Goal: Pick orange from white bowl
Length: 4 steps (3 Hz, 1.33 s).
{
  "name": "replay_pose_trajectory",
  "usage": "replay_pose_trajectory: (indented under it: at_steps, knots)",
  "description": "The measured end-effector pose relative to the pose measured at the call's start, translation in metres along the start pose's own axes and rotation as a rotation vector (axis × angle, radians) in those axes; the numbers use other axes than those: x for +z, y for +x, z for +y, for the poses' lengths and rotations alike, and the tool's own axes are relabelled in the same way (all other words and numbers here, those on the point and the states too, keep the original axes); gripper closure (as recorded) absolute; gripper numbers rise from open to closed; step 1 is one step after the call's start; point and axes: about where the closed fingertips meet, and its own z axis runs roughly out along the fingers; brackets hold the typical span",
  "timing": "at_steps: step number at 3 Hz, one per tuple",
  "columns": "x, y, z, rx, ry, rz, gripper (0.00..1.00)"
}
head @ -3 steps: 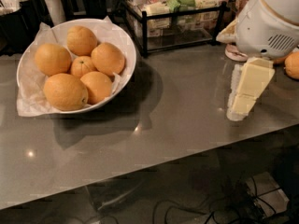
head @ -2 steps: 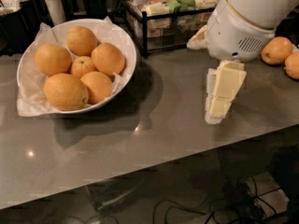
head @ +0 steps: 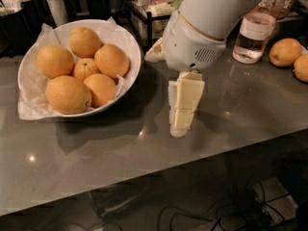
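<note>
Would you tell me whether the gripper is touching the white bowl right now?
Apart. The camera view shows the gripper hanging right of the white bowl, with bare grey counter between them.

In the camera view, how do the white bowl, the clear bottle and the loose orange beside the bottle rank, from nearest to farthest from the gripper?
The gripper hangs over the middle of the counter.
1. white bowl, on the picture's left, its near rim closest.
2. clear bottle, behind, on the picture's right.
3. loose orange, further right, past the bottle.
</note>
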Motion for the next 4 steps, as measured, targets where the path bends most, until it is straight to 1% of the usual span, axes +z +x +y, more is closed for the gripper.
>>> replay_pose_trajectory:
  at_steps: [1, 3, 4]
  knots:
    - [0.015, -0.034, -0.002, -0.075, -0.031, -0.032, 0.00]
    - [0.021, -0.090, -0.009, -0.187, -0.033, -0.051, 0.00]
    - [0.027, -0.125, -0.022, -0.244, -0.030, -0.064, 0.00]
